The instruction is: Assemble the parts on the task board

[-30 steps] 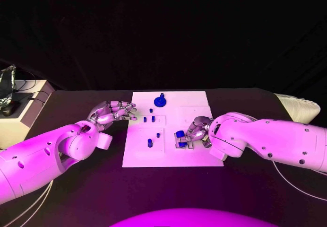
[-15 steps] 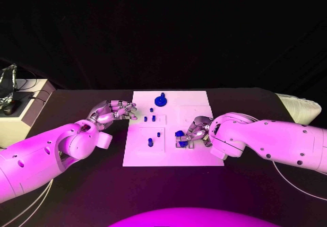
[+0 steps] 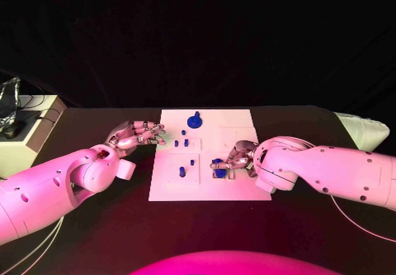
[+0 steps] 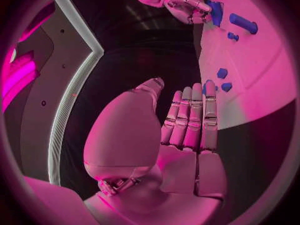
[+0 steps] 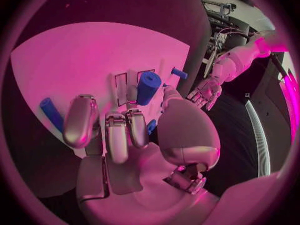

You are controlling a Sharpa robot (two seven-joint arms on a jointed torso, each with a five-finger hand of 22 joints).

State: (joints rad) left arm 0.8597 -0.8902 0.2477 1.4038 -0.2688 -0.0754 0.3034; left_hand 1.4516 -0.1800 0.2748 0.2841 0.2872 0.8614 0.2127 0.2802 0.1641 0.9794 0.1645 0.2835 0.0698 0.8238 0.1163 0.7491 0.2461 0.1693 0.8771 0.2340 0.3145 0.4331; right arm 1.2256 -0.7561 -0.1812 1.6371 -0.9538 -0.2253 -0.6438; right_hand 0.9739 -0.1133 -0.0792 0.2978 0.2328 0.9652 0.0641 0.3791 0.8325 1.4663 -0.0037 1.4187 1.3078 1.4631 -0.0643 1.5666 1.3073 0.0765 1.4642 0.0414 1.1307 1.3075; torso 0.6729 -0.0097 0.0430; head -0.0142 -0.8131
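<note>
The flat white rectangular task board (image 3: pixel 210 189) lies in the middle of the black table (image 3: pixel 99 229) and serves as the landmark here. The robot's right hand (image 3: pixel 235 161) rests over the board's right half, toward its near edge. In the right wrist view its fingers (image 5: pixel 117 135) curl downward over the board and a short blue cylindrical part (image 5: pixel 148 87) stands up between the fingertips and the thumb; the thumb appears to press against its side, so the hand seems to pinch this part, though the contact itself is partly hidden. In the head view the same spot shows a single blue part (image 3: pixel 218 165), partly covered by a finger, on the board's right half.

The left hand (image 3: pixel 134 135) hovers just off the board's left edge, level with its middle. Its fingers (image 4: pixel 190 117) lie straight and pressed together side by side, the thumb set slightly apart, and it holds nothing.

Other blue parts sit on the board: a round disc-shaped blue part (image 3: pixel 194 121) near the far edge, two small blue pegs (image 3: pixel 185 143) left of the board's centre, and two more small blue pieces (image 3: pixel 186 168) on the left half nearer the front. A slim blue rod (image 5: pixel 51 113) lies flat on the board beside the right hand's outer finger.
</note>
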